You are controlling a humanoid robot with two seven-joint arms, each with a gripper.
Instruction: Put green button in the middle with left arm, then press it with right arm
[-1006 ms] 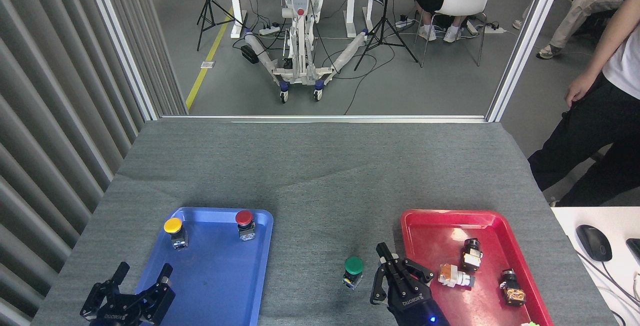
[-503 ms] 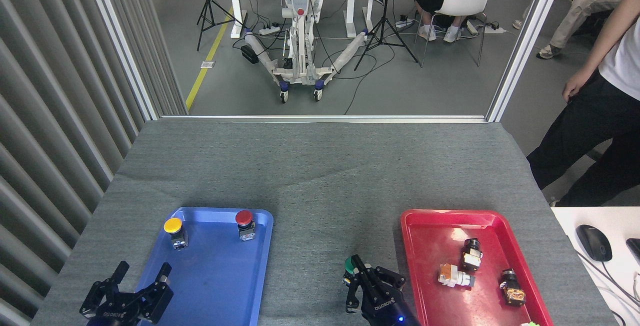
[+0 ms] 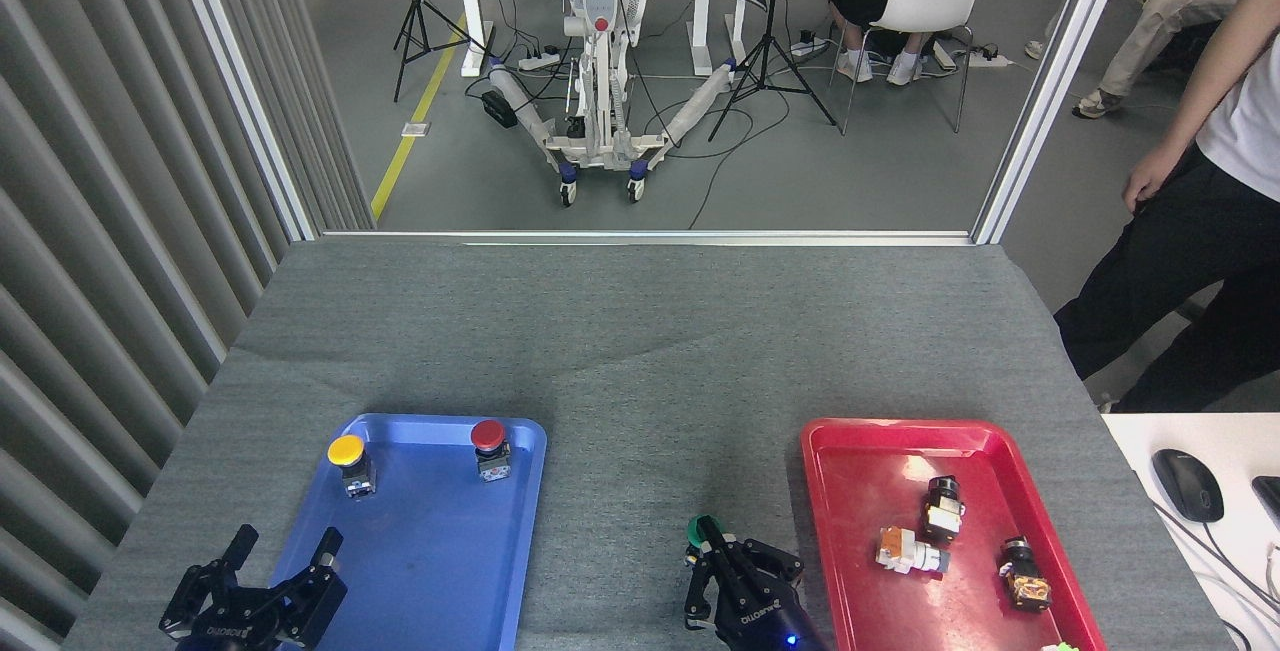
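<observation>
- The green button (image 3: 699, 530) stands on the bare grey cloth of the middle (image 3: 640, 381), between the two trays and toward the near edge of the table. Only a sliver of its green cap shows.
- The right gripper (image 3: 722, 565) sits directly over the button, one black finger laid across the cap. This fits the pressing step: the button appears already placed, and the finger looks set to push down. Whether the cap is actually depressed cannot be told.
- The right gripper's fingers are closed together, their tips at the button's cap.
- The left gripper (image 3: 268, 586) hovers at the near left, over the near-left corner of the blue tray (image 3: 430, 571). Its fingers are spread apart and hold nothing, kept well away from the button, likely to leave room for the right arm.
- On the far part of the blue tray stand a yellow-capped button (image 3: 347, 453) and a red-capped button (image 3: 488, 436), both upright and well apart from the action.
- The red tray (image 3: 860, 451) lies just right of the right gripper; it holds several small parts (image 3: 910, 551) lying loose.
- Nothing stands between gripper and button. The red tray's left rim is the nearest obstacle.
- A person (image 3: 1200, 231) stands beyond the table's right side; a computer mouse (image 3: 1187, 484) rests on a white surface at near right.
</observation>
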